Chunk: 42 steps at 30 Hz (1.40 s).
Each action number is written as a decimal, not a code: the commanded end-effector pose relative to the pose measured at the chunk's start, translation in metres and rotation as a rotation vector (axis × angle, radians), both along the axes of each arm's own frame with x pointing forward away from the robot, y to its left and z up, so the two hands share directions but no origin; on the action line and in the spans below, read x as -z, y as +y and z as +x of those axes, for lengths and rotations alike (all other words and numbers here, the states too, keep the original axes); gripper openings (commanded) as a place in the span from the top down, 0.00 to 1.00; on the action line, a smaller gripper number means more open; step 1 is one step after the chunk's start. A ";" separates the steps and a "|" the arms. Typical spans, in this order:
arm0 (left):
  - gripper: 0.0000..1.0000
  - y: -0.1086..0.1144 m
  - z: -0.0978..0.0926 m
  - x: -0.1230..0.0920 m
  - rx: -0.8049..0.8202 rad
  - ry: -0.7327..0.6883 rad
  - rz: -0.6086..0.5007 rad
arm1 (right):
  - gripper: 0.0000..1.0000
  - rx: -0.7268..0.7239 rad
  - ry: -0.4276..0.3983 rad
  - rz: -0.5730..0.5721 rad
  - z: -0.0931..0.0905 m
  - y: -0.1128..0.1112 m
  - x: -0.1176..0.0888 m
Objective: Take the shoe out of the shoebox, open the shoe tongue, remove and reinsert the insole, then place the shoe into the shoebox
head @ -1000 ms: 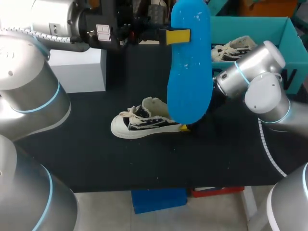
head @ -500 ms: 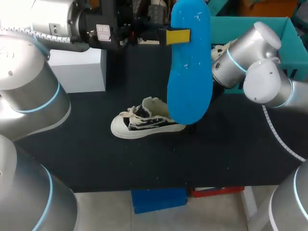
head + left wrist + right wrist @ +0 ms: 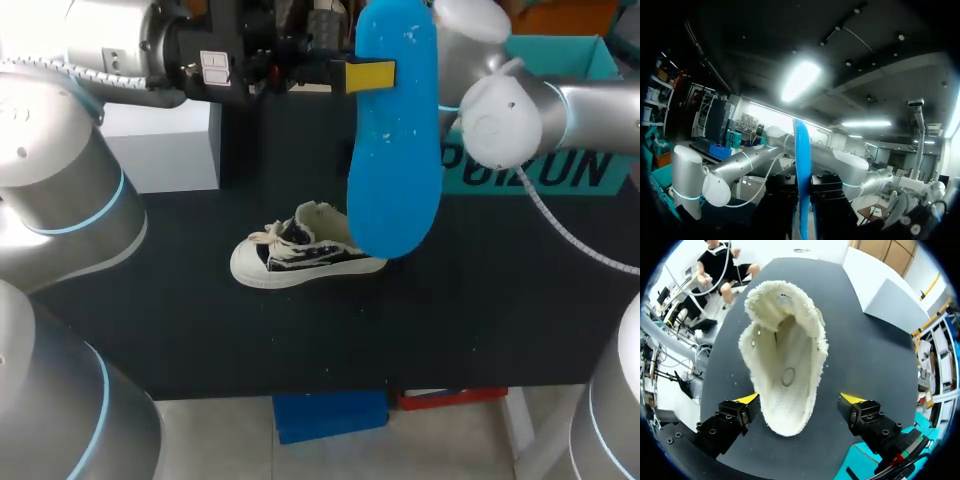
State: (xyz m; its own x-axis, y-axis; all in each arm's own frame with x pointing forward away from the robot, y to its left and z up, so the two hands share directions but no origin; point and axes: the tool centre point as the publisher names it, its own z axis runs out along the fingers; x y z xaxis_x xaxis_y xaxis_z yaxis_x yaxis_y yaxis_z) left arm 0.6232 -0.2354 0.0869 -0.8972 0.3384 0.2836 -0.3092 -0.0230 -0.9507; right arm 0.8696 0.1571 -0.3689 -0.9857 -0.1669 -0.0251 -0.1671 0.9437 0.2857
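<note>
A black and white canvas shoe [image 3: 300, 255] stands upright on the black table [image 3: 200, 320], toe to the left. My left gripper [image 3: 368, 74] is shut on a blue insole [image 3: 393, 140] and holds it high above the shoe. The left wrist view shows the insole [image 3: 802, 175] edge-on between that gripper's dark fingers. My right gripper [image 3: 800, 400] is open above the shoe's heel, and the shoe's mouth [image 3: 785, 375] shows between its yellow tips. In the head view the insole hides the right gripper. The teal shoebox [image 3: 540, 170] stands at the back right.
A white box [image 3: 160, 145] stands at the back left of the table, and the right wrist view shows this white box [image 3: 895, 302] past the shoe. A corner of the teal shoebox [image 3: 860, 467] sits close beside the right gripper.
My right gripper has risen and turned above the shoe, the arm now covering the box's inside. The left arm, the insole and the shoe have not moved.
</note>
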 end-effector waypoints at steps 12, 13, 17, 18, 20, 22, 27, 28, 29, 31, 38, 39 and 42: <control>1.00 -0.002 0.000 0.001 -0.003 0.000 -0.001 | 0.01 -0.065 -0.080 -0.365 0.015 0.041 0.005; 1.00 -0.002 0.000 0.001 -0.003 0.000 -0.001 | 0.03 -0.069 -0.080 -0.362 0.016 0.043 0.006; 1.00 -0.002 0.000 0.001 -0.003 0.000 -0.001 | 0.06 -0.091 -0.076 -0.351 0.017 0.051 0.012; 1.00 -0.002 0.000 0.001 -0.003 0.000 -0.001 | 0.10 -0.094 -0.075 -0.348 0.017 0.052 0.013; 1.00 -0.002 0.000 0.001 -0.003 0.000 -0.001 | 0.21 -0.099 -0.071 -0.342 0.016 0.055 0.015; 1.00 -0.002 0.000 0.001 -0.003 0.000 -0.001 | 0.23 -0.104 -0.064 -0.335 0.016 0.056 0.018; 1.00 -0.002 0.000 0.001 -0.003 0.000 -0.001 | 0.50 -0.114 -0.054 -0.317 0.014 0.057 0.022; 1.00 -0.002 0.000 0.001 -0.003 0.000 -0.001 | 0.53 -0.114 -0.053 -0.317 0.014 0.056 0.023; 1.00 -0.002 0.000 0.001 -0.003 0.000 -0.001 | 0.57 -0.115 -0.052 -0.316 0.013 0.057 0.024; 1.00 -0.002 0.000 0.001 -0.003 0.000 -0.001 | 0.66 -0.117 -0.047 -0.313 0.011 0.057 0.026; 1.00 -0.002 0.000 0.001 -0.003 0.000 -0.001 | 1.00 -0.128 0.003 -0.284 0.008 0.056 0.031; 1.00 -0.002 0.000 0.001 -0.003 0.000 -0.001 | 1.00 -0.128 0.003 -0.284 0.008 0.056 0.031; 1.00 -0.002 0.000 0.001 -0.003 0.000 -0.001 | 1.00 -0.128 0.003 -0.284 0.008 0.056 0.031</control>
